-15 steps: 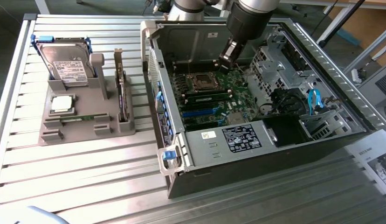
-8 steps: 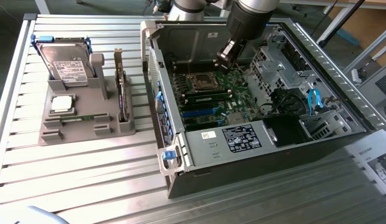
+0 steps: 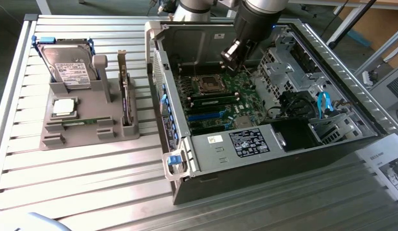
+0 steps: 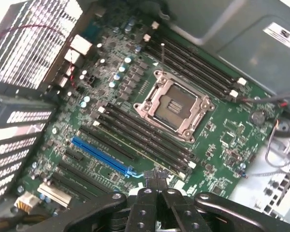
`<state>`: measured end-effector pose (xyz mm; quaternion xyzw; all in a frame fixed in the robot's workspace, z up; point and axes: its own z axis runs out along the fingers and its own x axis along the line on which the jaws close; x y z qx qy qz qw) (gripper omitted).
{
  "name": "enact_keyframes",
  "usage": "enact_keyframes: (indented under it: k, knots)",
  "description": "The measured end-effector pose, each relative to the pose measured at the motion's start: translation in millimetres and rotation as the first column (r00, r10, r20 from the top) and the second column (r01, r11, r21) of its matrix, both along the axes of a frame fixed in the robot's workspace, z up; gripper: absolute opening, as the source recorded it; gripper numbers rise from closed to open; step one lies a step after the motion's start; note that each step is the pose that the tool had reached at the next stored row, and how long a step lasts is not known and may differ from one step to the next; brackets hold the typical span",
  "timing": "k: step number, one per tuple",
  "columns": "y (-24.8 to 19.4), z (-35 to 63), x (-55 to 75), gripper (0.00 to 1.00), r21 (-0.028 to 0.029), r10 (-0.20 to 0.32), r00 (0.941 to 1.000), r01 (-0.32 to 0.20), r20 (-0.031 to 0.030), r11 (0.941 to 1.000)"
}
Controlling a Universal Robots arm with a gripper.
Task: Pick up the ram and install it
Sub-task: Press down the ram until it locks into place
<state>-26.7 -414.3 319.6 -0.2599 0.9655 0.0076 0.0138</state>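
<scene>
The ram [image 4: 137, 145] looks like a thin green stick standing on edge in one of the black slots beside the open processor socket [image 4: 174, 106]. In the exterior view it is a green strip [image 3: 215, 99] just in front of the socket [image 3: 208, 84]. My gripper [image 4: 154, 182] hangs inside the open computer case, its fingers shut with nothing between them. Its tips sit just above the end of that row of slots. From outside, the gripper [image 3: 232, 60] reaches down over the motherboard at the back of the case.
A grey holder [image 3: 51, 139] on the slatted table at the exterior view's left carries a hard drive [image 3: 70, 65], a square silver processor [image 3: 64, 107] and an upright card [image 3: 125, 96]. Inside the case are a blue slot [image 4: 101, 154], a power supply [image 3: 250, 142], drive cages and blue cables [image 3: 324, 103].
</scene>
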Motion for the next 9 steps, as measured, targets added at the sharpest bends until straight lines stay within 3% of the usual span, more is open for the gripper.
enact_keyframes:
  k: [4, 9]
  knots:
    - [0.0, -0.1, 0.0, 0.10, 0.0000, -0.065, 0.9979, 0.065, 0.0000, 0.9979]
    - [0.0, -0.2, 0.0, 0.10, 0.0000, -0.147, 0.9891, 0.147, 0.0000, 0.9891]
